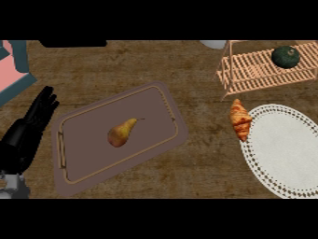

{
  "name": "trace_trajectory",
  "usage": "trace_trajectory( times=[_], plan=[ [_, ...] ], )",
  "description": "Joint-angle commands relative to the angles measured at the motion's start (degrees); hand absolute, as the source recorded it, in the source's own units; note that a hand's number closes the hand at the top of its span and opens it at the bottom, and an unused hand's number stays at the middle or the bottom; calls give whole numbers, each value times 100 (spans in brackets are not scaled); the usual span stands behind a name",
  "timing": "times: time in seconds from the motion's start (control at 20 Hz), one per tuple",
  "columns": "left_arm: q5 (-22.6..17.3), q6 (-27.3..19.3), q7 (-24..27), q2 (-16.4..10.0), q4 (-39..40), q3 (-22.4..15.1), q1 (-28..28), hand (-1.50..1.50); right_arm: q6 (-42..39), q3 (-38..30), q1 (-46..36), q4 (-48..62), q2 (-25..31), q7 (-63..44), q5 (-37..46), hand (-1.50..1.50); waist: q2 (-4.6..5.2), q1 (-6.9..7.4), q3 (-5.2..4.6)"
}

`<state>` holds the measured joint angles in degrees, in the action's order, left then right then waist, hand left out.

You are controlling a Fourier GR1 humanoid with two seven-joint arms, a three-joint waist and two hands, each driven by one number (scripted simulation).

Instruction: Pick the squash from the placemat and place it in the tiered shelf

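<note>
Head view, looking down on the counter. The squash is dark green and round, way up at approx 1-2 o'clock. It's sitting on the slats of the wooden tiered shelf, toward the shelf's right end, so it's on the shelf and not on the mat.

The placemat is the white lacy oval at approx 4 o'clock, just below the shelf w/ a bit of counter between them. A croissant lies lengthwise at the mat's upper left rim, at approx 10 o'clock on the mat. It looks like it's touching the lace edge, but can't tell 100%.

Middle of the view has a big brownish tray, set at an angle. A pear lies on its side around the tray's center, stem pointing to 2 o'clock.

The left robot hand is at approx 8-9 o'clock, just off the tray's left edge. Fingers are straight and pointing up, nothing in it, not touching the tray afaict.

A pink and teal thing sits at approx 10 o'clock, cut off by the edge, no idea what it is.
</note>
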<state>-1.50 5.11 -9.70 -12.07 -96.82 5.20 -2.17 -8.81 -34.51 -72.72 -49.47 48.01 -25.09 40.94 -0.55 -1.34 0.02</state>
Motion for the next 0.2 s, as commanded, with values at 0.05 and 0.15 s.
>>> trace_trajectory(
  times=[0.05,0.15],
  plan=[
    [6,-112,-151,102,-45,-19,-168,0,-1071,-862,316,4,975,-52,-838,-150,10,-36,5],
    [-68,-20,-125,44,-149,35,-43,0,-1173,-1215,504,325,1390,278,-1066,-150,37,57,6]
  ],
)
